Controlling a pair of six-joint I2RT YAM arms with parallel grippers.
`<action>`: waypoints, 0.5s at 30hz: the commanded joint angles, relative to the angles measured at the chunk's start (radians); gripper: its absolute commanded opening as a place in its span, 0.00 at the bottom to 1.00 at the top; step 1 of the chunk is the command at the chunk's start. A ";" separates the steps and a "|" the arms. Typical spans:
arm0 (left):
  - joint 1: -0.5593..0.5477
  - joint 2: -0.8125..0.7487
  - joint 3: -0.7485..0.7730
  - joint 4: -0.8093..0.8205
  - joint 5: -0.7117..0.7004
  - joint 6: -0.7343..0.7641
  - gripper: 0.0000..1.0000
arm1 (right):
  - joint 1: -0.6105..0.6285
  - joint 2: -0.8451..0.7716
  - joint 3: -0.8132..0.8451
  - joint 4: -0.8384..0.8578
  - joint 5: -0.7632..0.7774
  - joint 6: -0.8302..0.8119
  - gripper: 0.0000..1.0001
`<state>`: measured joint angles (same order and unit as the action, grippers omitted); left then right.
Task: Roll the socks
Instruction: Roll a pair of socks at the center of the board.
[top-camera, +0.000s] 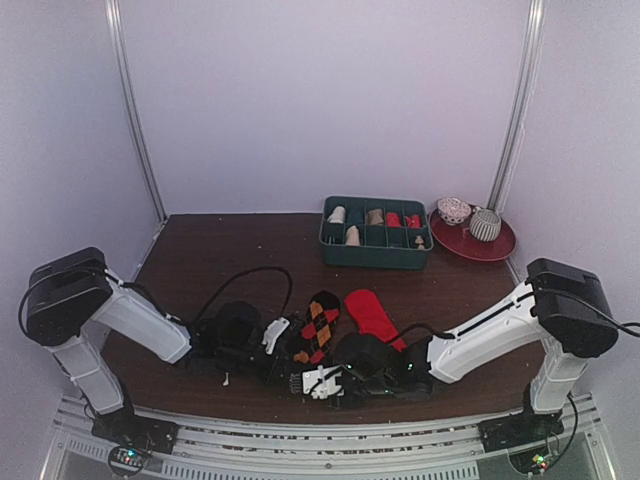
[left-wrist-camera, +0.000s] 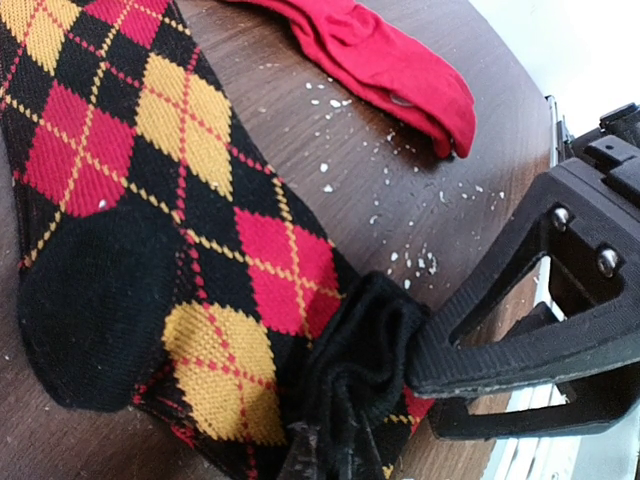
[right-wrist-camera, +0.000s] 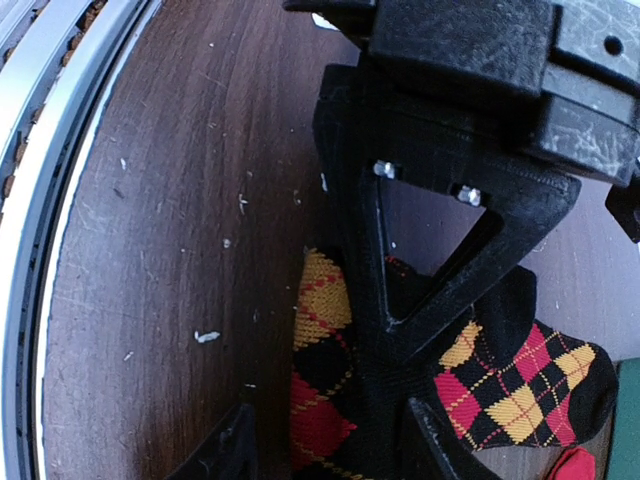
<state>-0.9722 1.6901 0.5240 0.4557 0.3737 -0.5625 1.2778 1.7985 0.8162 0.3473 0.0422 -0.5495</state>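
Fingertips (left-wrist-camera: 300, 450) of the left gripper (left-wrist-camera: 325, 455) drawn narrow, apparently nipped onto the bunched black cuff at the near end of the argyle sock (top-camera: 318, 322). Probably gripped there to seed the roll: cuff doubled into a small wad, ready for turning toward the toe. Lies flat otherwise, patterned length stretched away from the wad and toe at the far end, so plenty of fabric to wind. On the near right side of the argyle sock's cuff, right gripper (right-wrist-camera: 330, 420) with fingertips (right-wrist-camera: 230, 452) spread apart, straddling that cuff end without closing on anything; in the left wrist view, one of its fingers touching the wad. Likely stationed there to pin or tuck the fold during the turning from the opposite side; no telling whether pressing hard or merely resting. Just right of the argyle sock, beside it but apart, red sock (top-camera: 374, 315), flat and untouched, seemingly parked for pairing or a later turn. Well beyond the argyle sock's toe, toward the back right, green tray (top-camera: 375, 258) with small rolled bundles (top-camera: 352, 236) in its compartments, presumably showing the wanted result; further right of the argyle sock again, red plate (top-camera: 505, 246), no part of this job. Judged early in the task: first fold formed, rolling proper not yet under way.
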 joint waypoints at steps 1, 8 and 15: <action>0.001 0.057 -0.042 -0.186 0.000 0.022 0.00 | -0.017 0.006 0.008 0.001 0.029 0.011 0.50; 0.001 0.057 -0.048 -0.183 0.002 0.022 0.00 | -0.068 0.055 0.023 -0.051 -0.058 0.044 0.49; 0.001 0.047 -0.044 -0.183 0.008 0.042 0.00 | -0.109 0.142 0.068 -0.126 -0.129 0.167 0.26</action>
<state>-0.9684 1.6947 0.5240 0.4606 0.3855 -0.5522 1.2011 1.8652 0.8684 0.3450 -0.0444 -0.4782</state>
